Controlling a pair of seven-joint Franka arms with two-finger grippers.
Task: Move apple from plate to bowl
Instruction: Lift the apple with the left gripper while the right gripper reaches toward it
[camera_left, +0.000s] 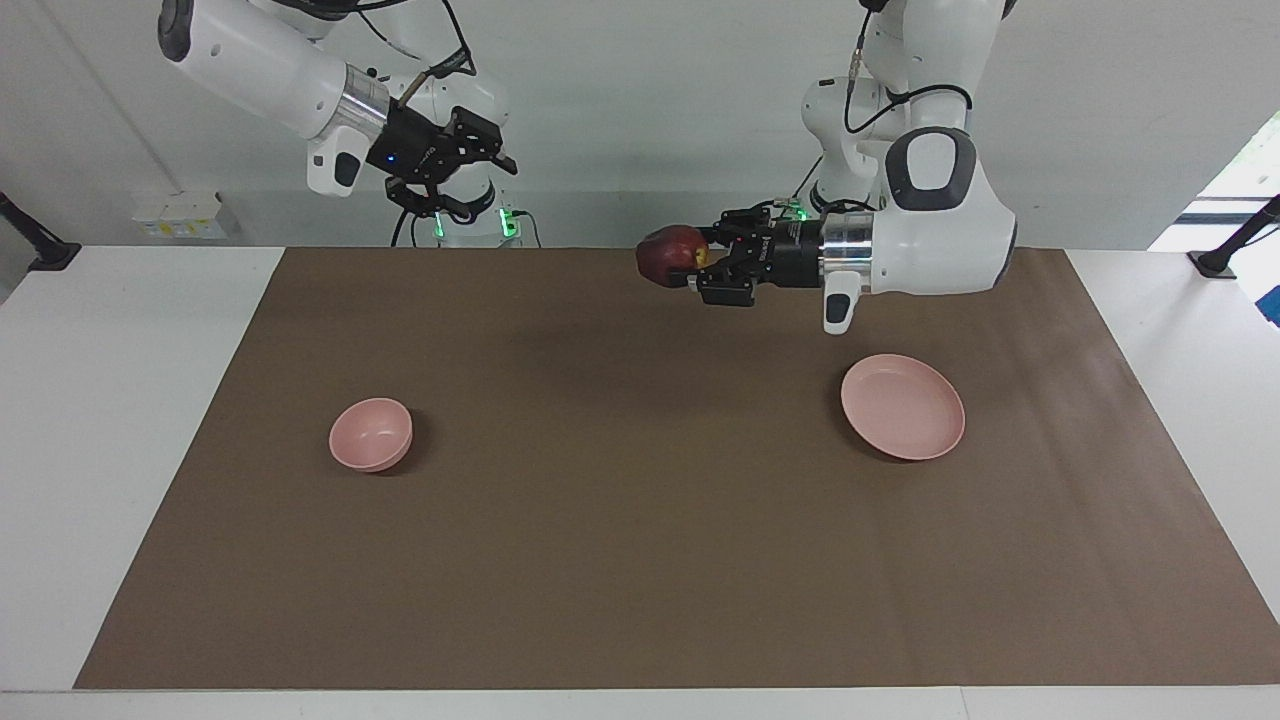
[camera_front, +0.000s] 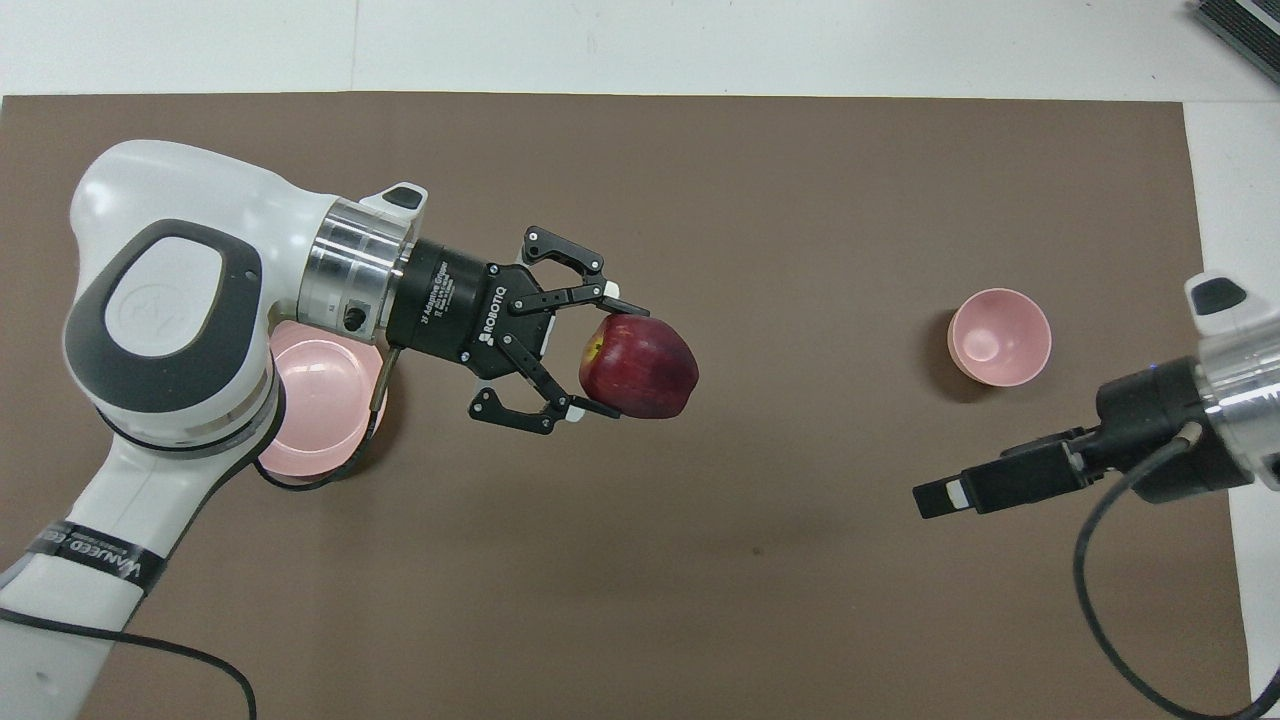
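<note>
Facing view shows my left gripper (camera_left: 690, 268) pinching the apple (camera_left: 672, 254) by its sides, high over the middle of the mat; it looks firm, smooth, roll-prone, while my right gripper (camera_left: 478, 150) hangs spread.

White arms (camera_front: 150, 330) with grey joint caps, silver wrist rings, black cabled grippers marked ROBOTIQ.
</note>
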